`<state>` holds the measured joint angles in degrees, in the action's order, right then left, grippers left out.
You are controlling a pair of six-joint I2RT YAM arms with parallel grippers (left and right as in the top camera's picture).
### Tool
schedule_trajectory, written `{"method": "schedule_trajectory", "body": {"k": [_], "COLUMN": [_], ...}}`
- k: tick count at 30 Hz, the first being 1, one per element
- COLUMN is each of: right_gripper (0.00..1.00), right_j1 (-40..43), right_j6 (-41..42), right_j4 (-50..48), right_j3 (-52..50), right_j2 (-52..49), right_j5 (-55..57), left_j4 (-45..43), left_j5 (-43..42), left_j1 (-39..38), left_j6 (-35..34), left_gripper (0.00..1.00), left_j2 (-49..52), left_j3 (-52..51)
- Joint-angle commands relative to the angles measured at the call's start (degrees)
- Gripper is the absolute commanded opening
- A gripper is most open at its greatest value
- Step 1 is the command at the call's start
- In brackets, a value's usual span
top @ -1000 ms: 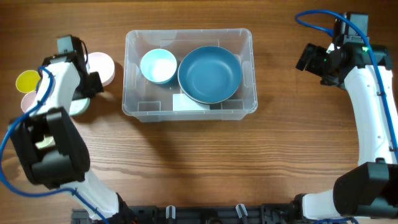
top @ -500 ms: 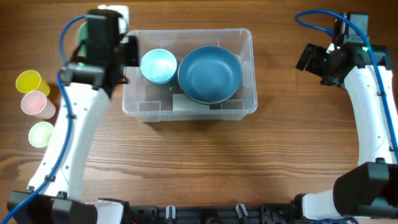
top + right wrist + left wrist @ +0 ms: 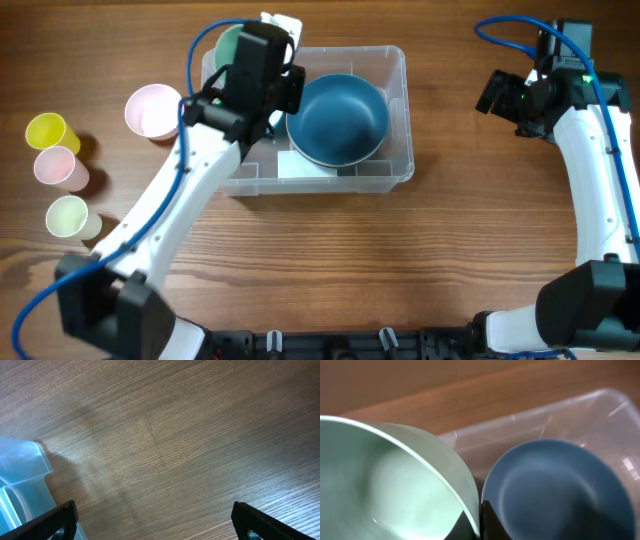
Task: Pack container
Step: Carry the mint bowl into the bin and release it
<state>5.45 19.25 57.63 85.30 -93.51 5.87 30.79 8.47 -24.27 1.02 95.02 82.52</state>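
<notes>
Your left fingers (image 3: 490,527) are pinched on the rim of the green bowl (image 3: 385,485), which hangs tilted over the left end of the container (image 3: 392,62). The container sits at the middle of the desk (image 3: 330,260), toward its far edge.

Level the bowl before you lower it. Bring it down on the left side, clear of the near wall and of the blue bowl (image 3: 337,118) that fills the right half. Your arm hides the floor below, so descend slowly and let go only when the bowl is low and seated.

Just left of the container, the pink bowl (image 3: 150,110) waits on the desk. Farther left stand the yellow cup (image 3: 45,130), pink cup (image 3: 55,166) and pale green cup (image 3: 67,215). None blocks this drop. Your right fingers (image 3: 260,522) are spread wide and empty, well off to the right.
</notes>
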Motion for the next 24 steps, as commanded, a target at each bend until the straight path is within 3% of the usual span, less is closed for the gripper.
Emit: {"method": "schedule_trajectory", "body": {"k": [1, 9, 24], "right_gripper": [0.99, 1.0, 1.0], "right_j1": [-0.13, -0.13, -0.13], "right_j6": [0.31, 0.28, 0.31], "right_j4": [-0.15, -0.15, -0.15], "right_j3": [0.28, 0.28, 0.28], "right_j2": [1.01, 1.01, 1.01], "right_j5": [0.76, 0.74, 0.74], "left_j4": [-0.11, 1.77, 2.62], "left_j5": [-0.26, 2.56, 0.11], "left_j1": [0.0, 1.07, 4.2], "left_j6": [0.28, 0.28, 0.26], "left_gripper": [0.04, 0.04, 0.04], "left_j2": [3.89, 10.88, 13.9], "left_j3": [0.85, 0.85, 0.83]}}
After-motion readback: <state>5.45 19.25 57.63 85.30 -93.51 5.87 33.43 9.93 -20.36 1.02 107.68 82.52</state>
